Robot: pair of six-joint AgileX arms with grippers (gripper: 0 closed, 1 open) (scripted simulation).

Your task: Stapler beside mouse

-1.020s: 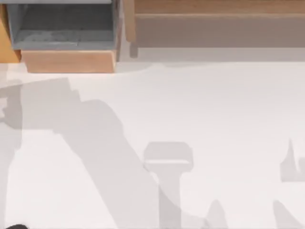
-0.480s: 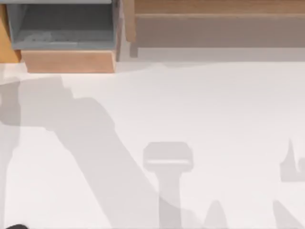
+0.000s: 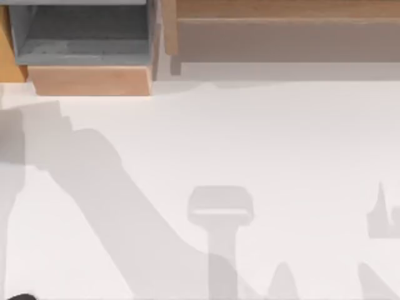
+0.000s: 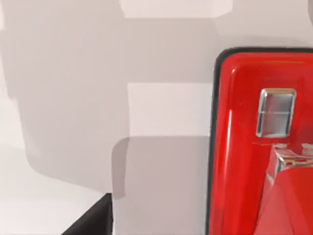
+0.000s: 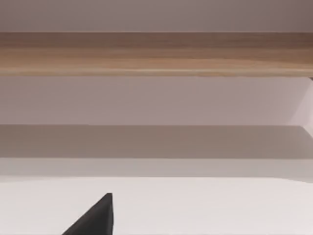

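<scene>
Here the stapler (image 4: 254, 147) lay on the white table (image 4: 166, 112), glossy red with a black rim and a small metal window near its squared end. A dark fingertip (image 4: 93, 220) of the left gripper sat just beside the stapler, apart from it with bare table between. Finger spread: cannot tell. Another dark fingertip (image 5: 95, 218) of the right gripper hung over table near the wooden shelf (image 5: 156, 54).

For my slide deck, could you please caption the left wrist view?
Left wrist camera close above the glossy red stapler lying on the white table.
</scene>
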